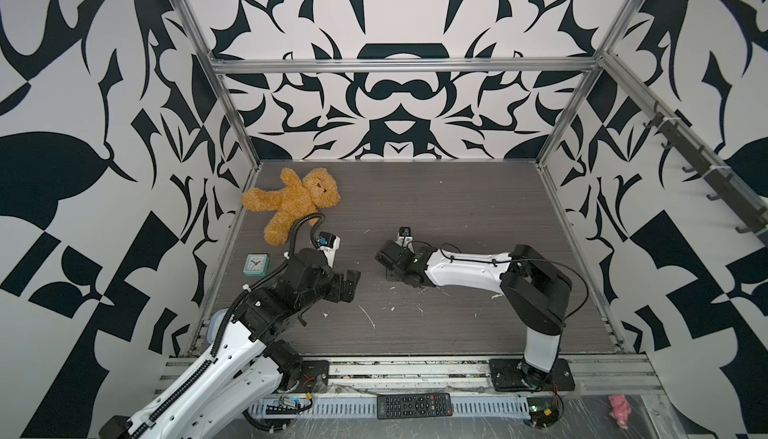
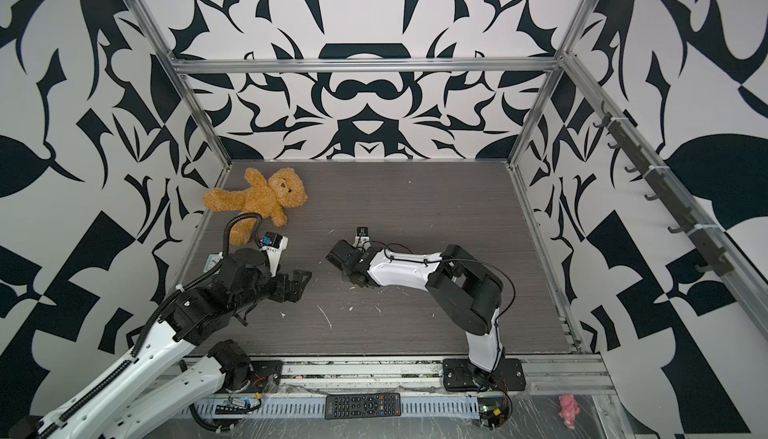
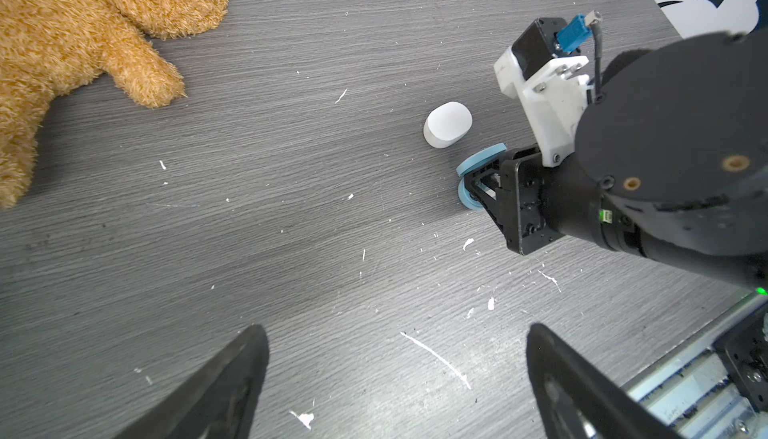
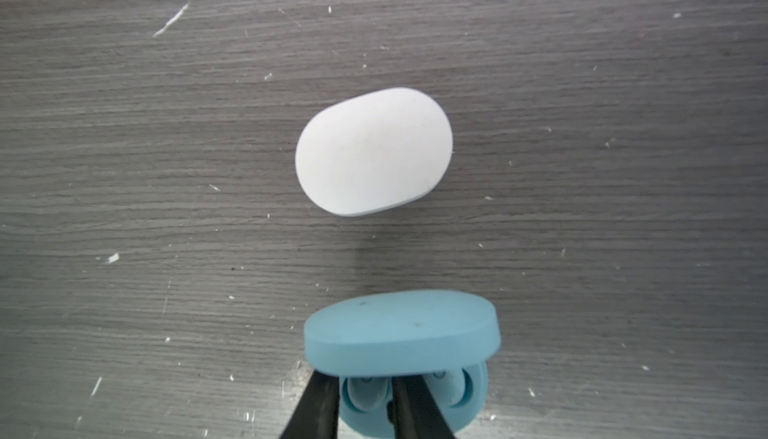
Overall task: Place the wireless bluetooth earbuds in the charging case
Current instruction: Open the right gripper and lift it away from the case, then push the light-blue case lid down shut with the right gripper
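Left gripper (image 1: 350, 286), left of centre in a top view: jaws wide apart, empty, above counter (image 1: 436, 208). White case (image 3: 448, 124) shut, just beside blue charging case (image 4: 401, 333), whose lid is up. Both cases under right gripper (image 4: 365, 383), near mid-frame in both top views. Its jaws narrow, flanking light blue earbud (image 4: 368, 399) in well; pinching or clear, cannot tell. Bud likely light, hard, slippery: pinch across body, gently. Case may slide.
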